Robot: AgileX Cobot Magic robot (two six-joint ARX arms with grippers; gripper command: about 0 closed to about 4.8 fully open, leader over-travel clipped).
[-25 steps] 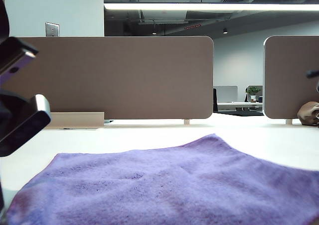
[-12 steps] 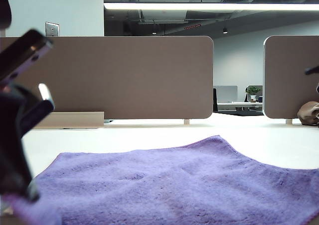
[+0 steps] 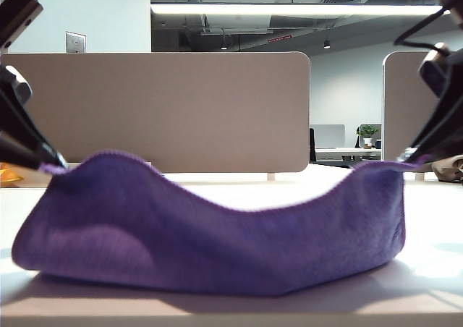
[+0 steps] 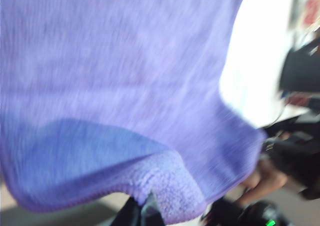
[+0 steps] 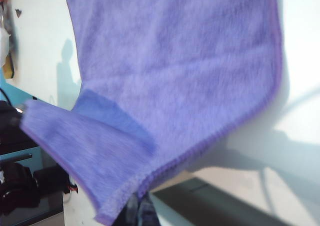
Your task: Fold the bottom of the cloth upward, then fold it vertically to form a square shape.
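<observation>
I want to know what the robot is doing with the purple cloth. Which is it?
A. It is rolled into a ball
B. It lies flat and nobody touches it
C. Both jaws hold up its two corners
C: the left gripper and right gripper each pinch a raised corner of the cloth, which sags between them.

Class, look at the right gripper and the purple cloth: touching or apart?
Touching. The exterior view shows the right gripper pinching the cloth by its raised corner.
</observation>
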